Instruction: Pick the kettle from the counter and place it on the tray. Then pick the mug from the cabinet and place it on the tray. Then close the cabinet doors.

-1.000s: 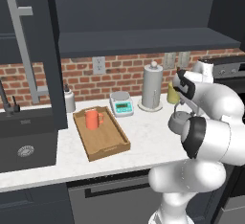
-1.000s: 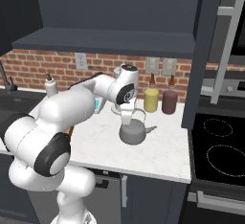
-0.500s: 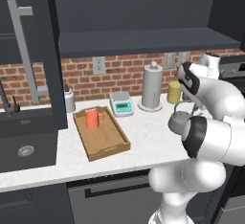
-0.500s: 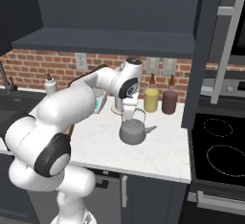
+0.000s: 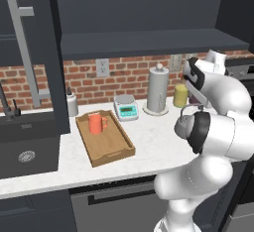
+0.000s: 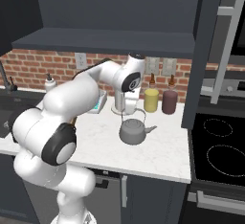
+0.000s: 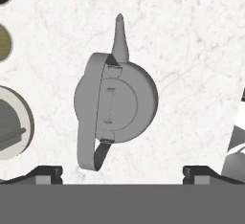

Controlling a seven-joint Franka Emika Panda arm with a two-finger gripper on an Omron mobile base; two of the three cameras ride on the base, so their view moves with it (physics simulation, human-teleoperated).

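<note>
Hand view looks straight down on the squat dark grey metal kettle [image 7: 115, 106] standing on the white speckled stone counter [image 7: 191, 50]; my end effector [image 7: 122, 173] hangs above it, fingers spread wide, holding nothing.

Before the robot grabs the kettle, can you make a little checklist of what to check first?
1. Gripper open wide: ok, both finger tips stand far apart.
2. Gripper above the kettle: ok, the hand view looks straight down on it.
3. Kettle upright on the counter: ok, handle arched over the top.
4. Room around the kettle: ok, the yellow jar and maroon jar stand apart behind it.
5. Free spot on the tray: ok, the mug sits at the far end only.
6. Jaws lined up across the handle: ok, the handle runs top to bottom between the finger tips in the hand view.
</note>
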